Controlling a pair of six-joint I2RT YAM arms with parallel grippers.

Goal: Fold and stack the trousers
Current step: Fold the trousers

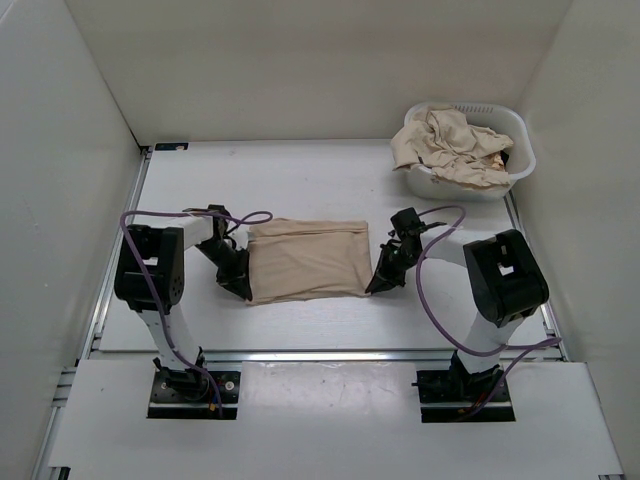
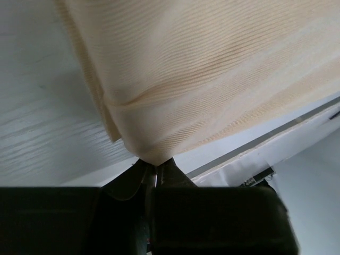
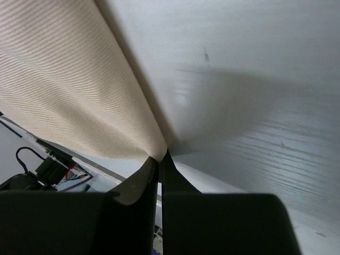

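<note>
Folded tan soft-fabric trousers sit in the middle of the white table. The left gripper and right gripper each pinch a near corner, jaws pressed tight, I'd guess so that edge is pulled straight and smooth.

The folded trousers are lying flat on the middle of the worktop, directly between my two arms. My left end effector is sitting at their near left corner, and my right end effector is sitting at their near right corner, both touching the cloth. The basket is standing at the far right of the worktop, well apart, with crumpled trousers lying heaped in it.
</note>
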